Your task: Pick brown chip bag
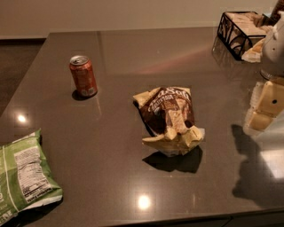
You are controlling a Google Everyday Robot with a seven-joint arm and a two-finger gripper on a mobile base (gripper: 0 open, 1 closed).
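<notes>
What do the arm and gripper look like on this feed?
The gripper, at the view's right edge, is pale yellow and blocky, with one small dark dot on its upper block. Above it, the arm is a rounded whitish shell. No cables or lettering show.

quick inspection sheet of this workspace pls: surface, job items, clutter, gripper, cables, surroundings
surface: dark glossy table with lamp reflections on it
job's things: brown chip bag lies crumpled near the middle, apart from everything else
clutter: orange soda can upright at back left; green chip bag at the front left edge; black wire basket at back right with pale items inside
grippers: gripper at the right edge, to the right of the brown chip bag, not touching it
cables: nothing seen
surroundings: pale wall behind; darker floor to the left
</notes>
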